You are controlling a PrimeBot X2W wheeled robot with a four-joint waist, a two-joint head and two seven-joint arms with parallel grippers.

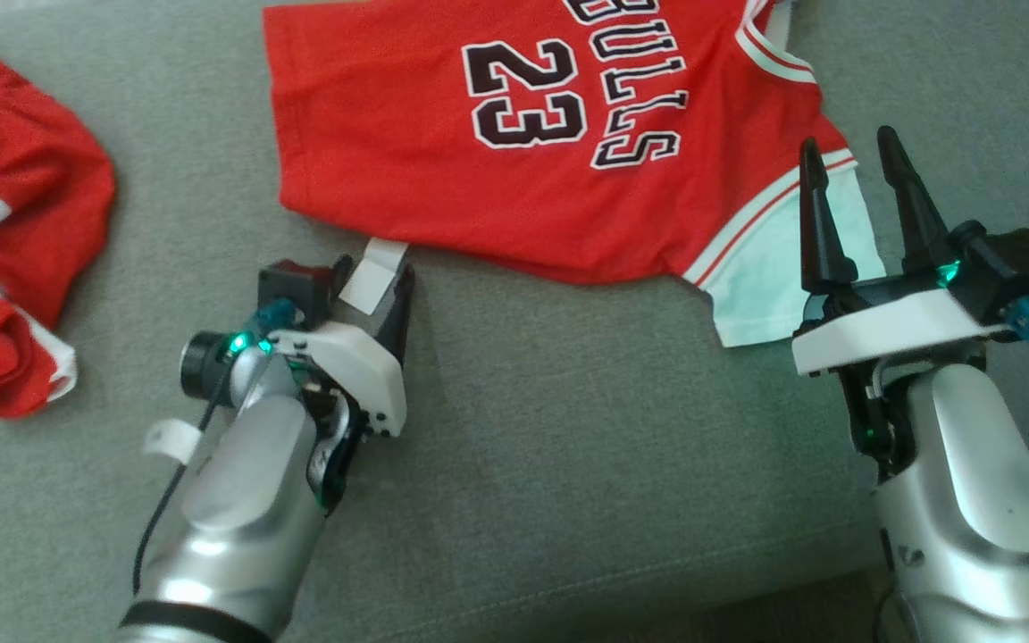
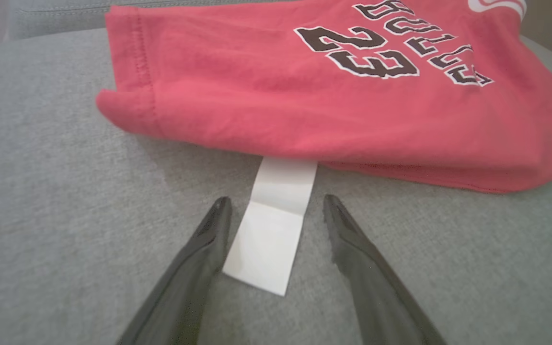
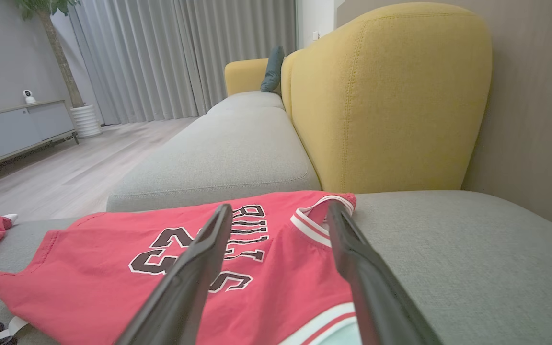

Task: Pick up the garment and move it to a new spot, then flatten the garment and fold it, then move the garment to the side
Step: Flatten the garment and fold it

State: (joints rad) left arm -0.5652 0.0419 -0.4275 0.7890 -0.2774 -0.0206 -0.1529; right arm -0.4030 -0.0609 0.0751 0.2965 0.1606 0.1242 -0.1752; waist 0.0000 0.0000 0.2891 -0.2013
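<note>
The garment [image 1: 407, 134] is bright red, printed with "23" and "BULLS" in black edged with white. Its neck and armhole are trimmed in white and red stripes beside a pale mint panel, and its label [image 2: 271, 230] is plain white. The sofa seat [image 1: 568, 429] is a flecked mid-grey and its backrest [image 3: 386, 96] mustard yellow, the second cloth [image 1: 23, 205] is red with white bands, and the left gripper [image 1: 376, 268] and right gripper [image 1: 847, 138] have black fingers [image 1: 816, 223], white housings and silver forearms.
</note>
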